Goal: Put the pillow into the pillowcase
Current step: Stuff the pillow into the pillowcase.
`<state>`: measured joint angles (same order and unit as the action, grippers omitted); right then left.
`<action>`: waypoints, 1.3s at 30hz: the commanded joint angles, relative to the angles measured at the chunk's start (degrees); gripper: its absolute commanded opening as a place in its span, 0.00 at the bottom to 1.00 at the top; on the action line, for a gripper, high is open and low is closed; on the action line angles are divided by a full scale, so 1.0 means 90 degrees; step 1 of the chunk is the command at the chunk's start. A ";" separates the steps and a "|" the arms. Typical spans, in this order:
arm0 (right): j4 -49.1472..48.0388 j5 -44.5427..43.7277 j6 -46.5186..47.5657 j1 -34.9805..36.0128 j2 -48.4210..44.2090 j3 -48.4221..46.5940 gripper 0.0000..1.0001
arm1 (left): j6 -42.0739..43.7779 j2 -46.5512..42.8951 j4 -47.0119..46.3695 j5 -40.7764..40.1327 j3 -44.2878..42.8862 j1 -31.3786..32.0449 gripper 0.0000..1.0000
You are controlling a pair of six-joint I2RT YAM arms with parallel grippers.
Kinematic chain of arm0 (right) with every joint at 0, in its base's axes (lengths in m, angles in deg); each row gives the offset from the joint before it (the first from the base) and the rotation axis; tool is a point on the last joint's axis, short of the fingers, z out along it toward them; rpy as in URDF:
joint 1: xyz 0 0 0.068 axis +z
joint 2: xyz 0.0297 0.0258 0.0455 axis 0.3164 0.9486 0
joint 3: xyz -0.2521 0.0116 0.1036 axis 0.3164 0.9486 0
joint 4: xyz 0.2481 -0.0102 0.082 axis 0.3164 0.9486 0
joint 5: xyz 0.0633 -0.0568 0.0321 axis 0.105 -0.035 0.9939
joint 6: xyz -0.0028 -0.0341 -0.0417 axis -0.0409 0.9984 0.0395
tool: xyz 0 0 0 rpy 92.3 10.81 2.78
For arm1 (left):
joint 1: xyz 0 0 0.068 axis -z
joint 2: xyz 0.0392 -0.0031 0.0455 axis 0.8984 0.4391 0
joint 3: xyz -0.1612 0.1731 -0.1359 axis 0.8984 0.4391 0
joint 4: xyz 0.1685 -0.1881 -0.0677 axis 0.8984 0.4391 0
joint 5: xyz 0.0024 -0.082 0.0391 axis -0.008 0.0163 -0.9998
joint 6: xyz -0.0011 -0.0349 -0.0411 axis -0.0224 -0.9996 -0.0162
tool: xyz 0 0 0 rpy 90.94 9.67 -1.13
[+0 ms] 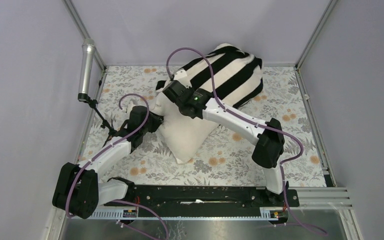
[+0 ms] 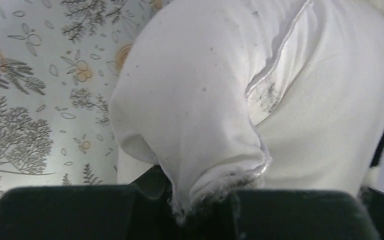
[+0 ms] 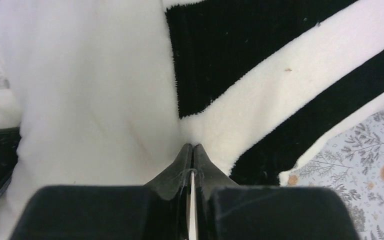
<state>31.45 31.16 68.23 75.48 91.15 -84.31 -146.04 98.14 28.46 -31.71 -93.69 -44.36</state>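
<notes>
The cream pillow point(image 1: 187, 135) lies in the middle of the table, its far half inside the black-and-white striped pillowcase point(image 1: 232, 75). My left gripper point(image 1: 155, 121) is at the pillow's near-left corner. In the left wrist view the jaws point(image 2: 200, 202) are shut on the frayed seam of the pillow point(image 2: 195, 100). My right gripper point(image 1: 172, 91) is at the pillowcase's open left edge. In the right wrist view its fingertips point(image 3: 192, 149) are pressed together on a pucker of the pillowcase's white hem point(image 3: 260, 100), with bare pillow point(image 3: 90, 100) to the left.
A floral table covering point(image 1: 285, 110) lies under everything. A silver cylinder on a black stand point(image 1: 86, 67) stands at the far left corner. Grey walls enclose three sides. A black rail point(image 1: 200, 192) runs along the near edge.
</notes>
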 commanded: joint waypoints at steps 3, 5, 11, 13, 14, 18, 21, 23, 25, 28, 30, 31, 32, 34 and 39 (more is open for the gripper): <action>-0.0851 -0.0496 0.0411 0.0151 -0.0287 0.0225 0.41 | -0.0101 0.0054 -0.0326 0.0338 -0.0106 0.0088 0.00; -0.1063 -0.1130 0.0905 0.0148 -0.0074 0.0137 0.61 | -0.0097 0.0006 -0.0325 0.0336 -0.0006 0.0086 0.00; -0.1482 -0.2170 0.1789 0.0018 0.0581 -0.0211 0.71 | 0.0010 -0.0079 -0.0190 0.0287 0.0091 0.0078 0.00; -0.1503 -0.2321 0.1987 -0.0114 0.0827 -0.0398 0.70 | 0.0026 -0.0083 -0.0170 0.0314 0.0079 0.0079 0.00; -0.1504 -0.2349 0.2077 -0.0176 0.0935 -0.0474 0.70 | 0.0035 -0.0095 -0.0158 0.0327 0.0077 0.0079 0.00; -0.1504 -0.2413 0.2248 -0.0513 0.1304 -0.0776 0.70 | 0.0065 -0.0128 -0.0148 0.0339 0.0067 0.0068 0.00; -0.1707 -0.2723 0.2613 -0.0777 0.1661 -0.1188 0.68 | 0.0078 -0.0112 -0.0169 0.0364 0.0074 0.0067 0.00; -0.1771 -0.2732 0.2802 -0.0838 0.1909 -0.1686 0.60 | 0.0080 -0.0059 -0.0195 0.0410 0.0079 0.0067 0.00; -0.1843 -0.2651 0.3068 -0.0810 0.2151 -0.2377 0.50 | 0.0080 0.0019 -0.0219 0.0456 0.0073 0.0068 0.00; -0.1691 -0.2453 0.3232 -0.0661 0.2476 -0.3207 0.27 | 0.0066 -0.0010 -0.0252 0.0458 0.0074 0.0064 0.00; -0.1483 -0.2056 0.3001 -0.0485 0.2286 -0.3266 0.06 | -0.0002 -0.0048 -0.0357 0.0458 0.0103 0.0066 0.00; -0.1155 -0.1657 0.2617 -0.0344 0.2114 -0.3308 0.00 | -0.0039 -0.0027 -0.0425 0.0458 0.0093 0.0067 0.00; -0.0735 -0.1132 0.2114 -0.0154 0.1937 -0.3370 0.00 | -0.0099 0.0028 -0.0482 0.0458 0.0062 0.0067 0.00; -0.0274 0.0028 0.1297 0.0340 0.1434 -0.3034 0.00 | -0.0268 0.0197 -0.0661 0.0458 -0.0089 0.0069 0.00; -0.1820 0.1494 0.0615 0.0912 -0.0365 0.0305 0.00 | -0.0596 0.0254 -0.0670 0.0144 -0.0648 0.0064 0.00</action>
<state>23.58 25.85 84.12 76.90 102.12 -95.50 -147.72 100.24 26.45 -30.88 -93.91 -44.38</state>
